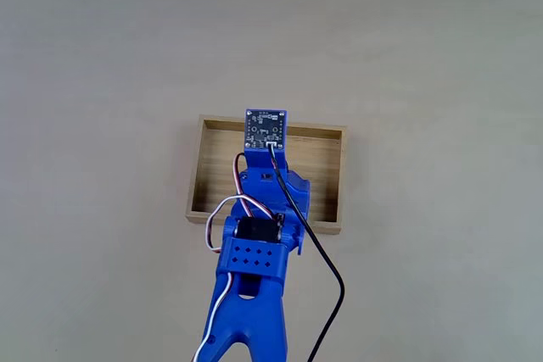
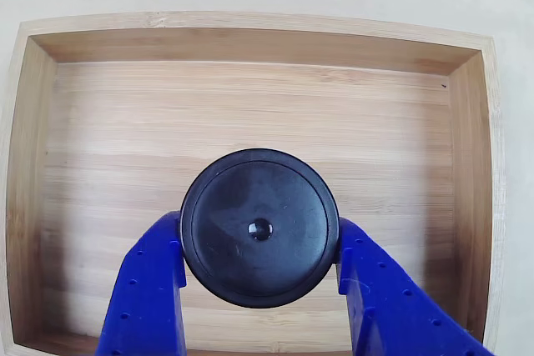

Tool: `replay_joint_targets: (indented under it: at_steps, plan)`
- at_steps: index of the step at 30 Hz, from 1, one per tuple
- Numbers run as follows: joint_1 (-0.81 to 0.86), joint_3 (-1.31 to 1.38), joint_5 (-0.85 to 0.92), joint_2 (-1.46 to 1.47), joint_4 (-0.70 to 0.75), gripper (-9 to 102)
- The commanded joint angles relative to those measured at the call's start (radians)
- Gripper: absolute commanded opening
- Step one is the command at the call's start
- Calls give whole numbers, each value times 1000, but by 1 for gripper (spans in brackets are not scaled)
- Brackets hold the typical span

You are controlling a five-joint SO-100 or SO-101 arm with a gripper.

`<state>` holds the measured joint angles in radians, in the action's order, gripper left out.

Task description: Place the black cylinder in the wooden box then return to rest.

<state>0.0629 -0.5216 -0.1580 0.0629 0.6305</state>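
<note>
The black cylinder [image 2: 259, 228], round with a dimpled top, sits between my two blue fingers [image 2: 146, 289] in the other view. My gripper [image 2: 259, 248] is shut on it, both fingers pressing its sides. It is over the striped floor of the wooden box [image 2: 250, 106], inside the walls; I cannot tell if it touches the floor. In the fixed view the blue arm [image 1: 254, 252] reaches over the wooden box [image 1: 327, 175] from the near side, and the arm's body hides the cylinder and fingers.
A blue circuit board [image 1: 265, 130] rides on the arm over the box's far wall. A black cable [image 1: 318, 252] trails from it to the bottom edge. Plain pale tabletop [image 1: 102, 82] surrounds the box.
</note>
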Motion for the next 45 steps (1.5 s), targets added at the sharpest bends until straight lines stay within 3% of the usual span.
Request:
replay_joint_targets:
  at_steps: [1, 9, 24, 32, 45]
  plan:
    - [6, 121, -5, 15, -32, 20]
    - [15, 121, -9, 6, -32, 20]
    - [34, 118, -31, 41, -31, 32]
    - [40, 117, -43, 163, 74, 32]
    - [40, -12, -37, 439, 98, 31]
